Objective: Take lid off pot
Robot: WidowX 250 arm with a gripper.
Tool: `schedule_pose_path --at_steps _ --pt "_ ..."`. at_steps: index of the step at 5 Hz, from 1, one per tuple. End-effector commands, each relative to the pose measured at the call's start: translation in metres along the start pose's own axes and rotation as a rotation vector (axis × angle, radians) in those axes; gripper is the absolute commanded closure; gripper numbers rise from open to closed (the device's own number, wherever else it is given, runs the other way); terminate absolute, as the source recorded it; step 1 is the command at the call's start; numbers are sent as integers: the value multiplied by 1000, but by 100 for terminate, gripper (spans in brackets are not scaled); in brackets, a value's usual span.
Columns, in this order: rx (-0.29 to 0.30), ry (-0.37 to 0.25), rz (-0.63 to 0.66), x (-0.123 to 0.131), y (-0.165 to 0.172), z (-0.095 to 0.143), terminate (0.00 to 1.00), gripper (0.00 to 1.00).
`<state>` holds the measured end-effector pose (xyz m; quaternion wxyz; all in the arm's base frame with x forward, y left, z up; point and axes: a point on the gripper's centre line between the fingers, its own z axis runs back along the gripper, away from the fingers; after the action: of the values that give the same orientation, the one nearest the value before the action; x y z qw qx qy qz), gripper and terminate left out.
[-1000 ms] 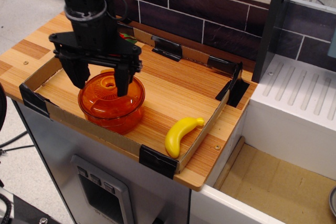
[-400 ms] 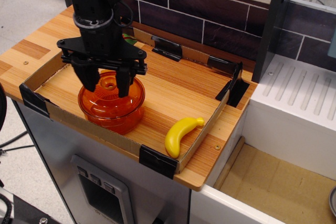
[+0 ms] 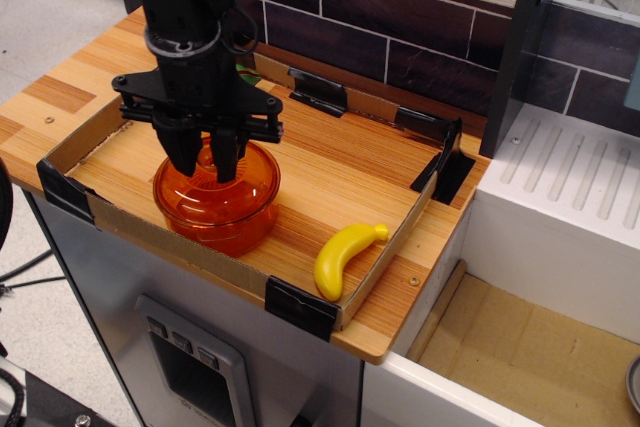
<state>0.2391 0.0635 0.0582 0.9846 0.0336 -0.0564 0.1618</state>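
The orange pot point(image 3: 215, 219) stands at the front left of the cardboard-walled tray point(image 3: 150, 239). The domed orange lid point(image 3: 252, 173) sits on top of it. My black gripper point(image 3: 205, 165) comes straight down over the lid's centre. Its two fingers point(image 3: 184, 154) are drawn close together on either side of the ring knob, which is mostly hidden between them. The lid still rests on the pot's rim.
A yellow banana point(image 3: 345, 255) lies at the tray's front right corner. Black clips point(image 3: 318, 94) hold the tray's back wall. A dark brick wall point(image 3: 400, 27) runs behind, and a white ridged drainboard point(image 3: 575, 182) lies to the right past a dark post point(image 3: 520, 37).
The gripper has shifted slightly right and lower over the lid, and its fingers have closed in from wide apart onto the knob. Pot and lid moved a touch right.
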Motion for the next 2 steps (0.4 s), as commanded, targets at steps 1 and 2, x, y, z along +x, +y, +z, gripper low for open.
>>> schedule_pose_path --at_steps 1,2 --pt "-5 -7 44 10 -2 36 0 100" --pt "-16 3 46 11 -9 51 0 100"
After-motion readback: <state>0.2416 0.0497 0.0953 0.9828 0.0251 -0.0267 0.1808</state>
